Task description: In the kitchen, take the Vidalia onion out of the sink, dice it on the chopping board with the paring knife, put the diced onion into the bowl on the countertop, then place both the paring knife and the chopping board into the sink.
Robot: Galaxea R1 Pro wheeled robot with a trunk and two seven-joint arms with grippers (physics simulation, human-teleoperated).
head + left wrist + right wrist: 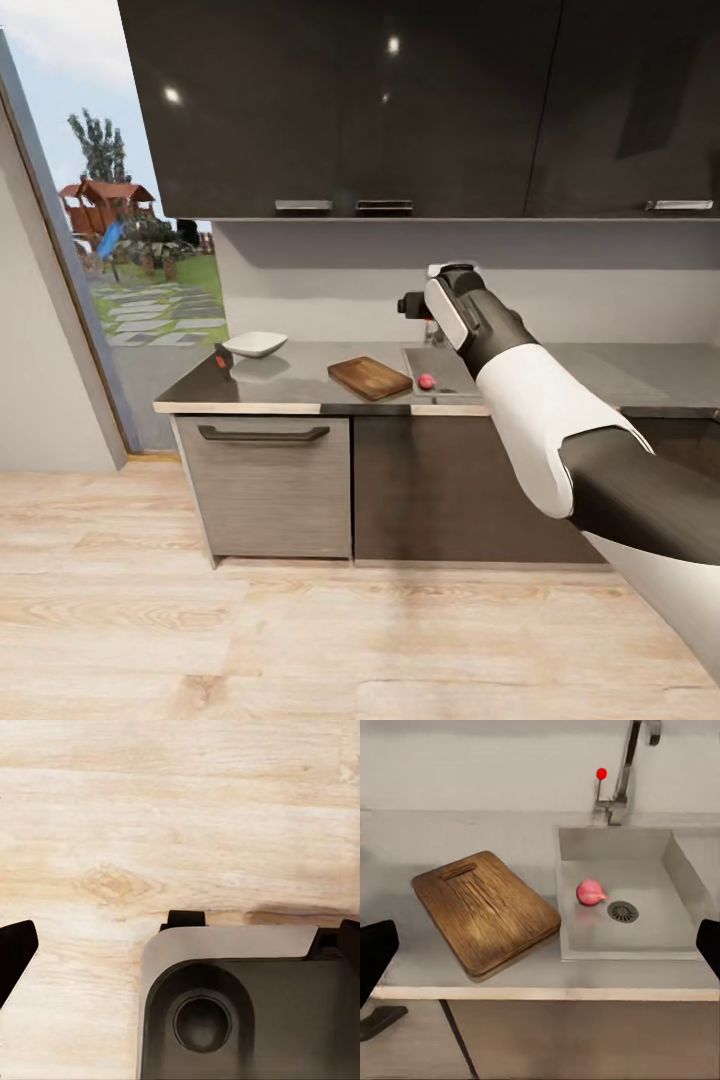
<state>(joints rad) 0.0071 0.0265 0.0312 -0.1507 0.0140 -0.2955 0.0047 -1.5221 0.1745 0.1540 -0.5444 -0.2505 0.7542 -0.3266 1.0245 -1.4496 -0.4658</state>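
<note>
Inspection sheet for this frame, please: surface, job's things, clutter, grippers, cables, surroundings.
Surface: dark grey countertop, glossy.
Job's things: Vidalia onion lies in the sink beside the drain; chopping board flat on the counter beside the sink; bowl near the counter's far end, paring knife beside it.
Clutter: nothing seen.
Grippers: right gripper open, raised short of the counter, facing board and sink; left gripper open, aimed at the floor above the robot's base.
Cables: nothing seen.
Surroundings: black upper cabinets, pale wood floor, garden through a glass opening.

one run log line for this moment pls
phase: approach | Vidalia onion in sink | chopping board on countertop | right pincer open, empty
</note>
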